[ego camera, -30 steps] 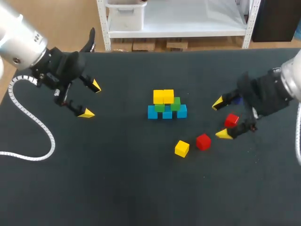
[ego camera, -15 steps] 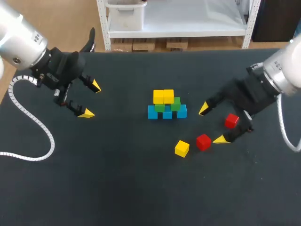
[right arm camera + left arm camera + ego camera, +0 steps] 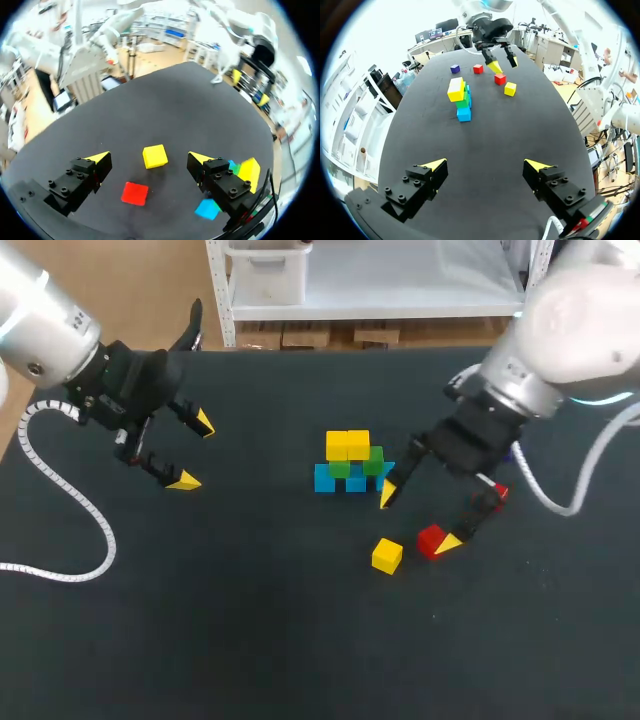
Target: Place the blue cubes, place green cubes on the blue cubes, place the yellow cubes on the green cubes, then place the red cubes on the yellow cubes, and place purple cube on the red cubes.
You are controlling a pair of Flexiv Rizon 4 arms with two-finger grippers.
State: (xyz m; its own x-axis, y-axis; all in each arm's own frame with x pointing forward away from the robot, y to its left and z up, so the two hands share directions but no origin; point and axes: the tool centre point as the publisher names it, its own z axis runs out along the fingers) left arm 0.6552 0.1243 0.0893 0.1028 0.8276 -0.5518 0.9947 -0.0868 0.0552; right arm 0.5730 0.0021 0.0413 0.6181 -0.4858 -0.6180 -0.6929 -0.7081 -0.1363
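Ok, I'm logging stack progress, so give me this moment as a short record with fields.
stack: blue cubes at the base, green cubes on them, two yellow cubes on top
loose on table: loose yellow cube, red cube, second red cube, purple cube
left claw: open, empty, away from the stack
right claw: open, empty, loose yellow cube ahead of its fingers

Black table [image 3: 250, 640]. Blue cubes [image 3: 324, 480] in row near middle. Loose yellow cube [image 3: 387, 556] near red cube [image 3: 430, 539]. Second red cube [image 3: 478, 68] and purple cube [image 3: 455, 69] apart.
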